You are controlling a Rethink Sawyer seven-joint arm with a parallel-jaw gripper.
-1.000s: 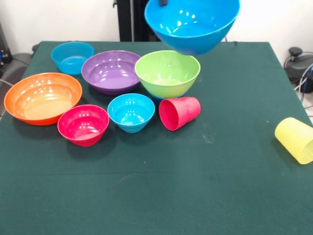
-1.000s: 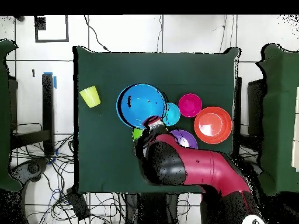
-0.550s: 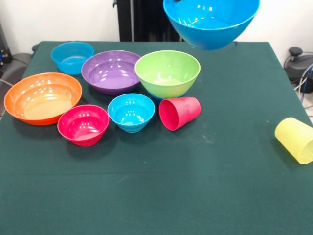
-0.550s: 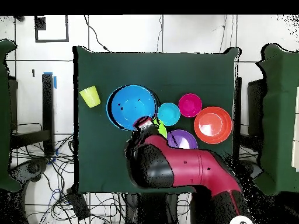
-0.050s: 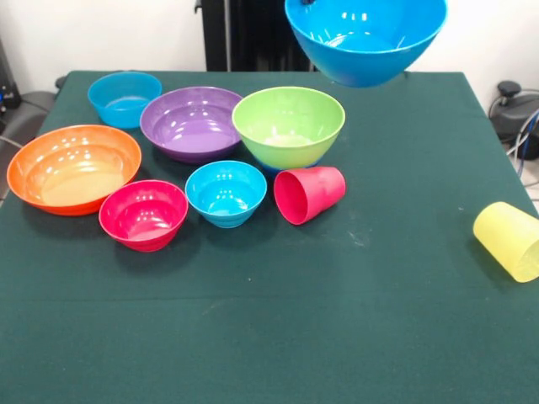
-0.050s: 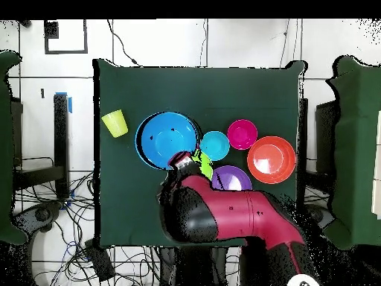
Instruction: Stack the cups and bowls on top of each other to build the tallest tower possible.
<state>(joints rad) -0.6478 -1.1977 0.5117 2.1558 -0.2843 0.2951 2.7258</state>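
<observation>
Bowls and cups spread over the green table (image 5: 396,337), the lime green one already stacked on a blue one. Nearest, at lower right edge of front view: yellow cup (image 5: 509,240) on its side, well apart from the rest. Mid-frame, left of centre: pink-red bowl (image 5: 143,214), small cyan bowl (image 5: 226,193) and red-pink cup (image 5: 308,194), tipped on its side with mouth toward lower left, in a loose row. Farther back: orange bowl (image 5: 73,168) at left edge, purple bowl (image 5: 192,123), lime green bowl (image 5: 288,126); farthest, at upper left, blue bowl (image 5: 125,98). Top centre-right of front view: large bright blue bowl (image 5: 365,39) raised clear of the table, upright, slightly tilted. Overhead view: same bowl (image 6: 167,139) at centre-left, gripper (image 6: 183,159) at its lower-right rim, apparently pinching that rim, arm (image 6: 231,216) filling lower centre. Judged step: carrying the raised bowl toward a stacking place. Risks: edge-only hold on a glossy, wide bowl, hence slipping or swinging out of level in transit; off-centre or tilted release, hence sliding off the receiving bowl; low pass over the lime green bowl or red-pink cup, hence knocking either, the cup likely to roll.
</observation>
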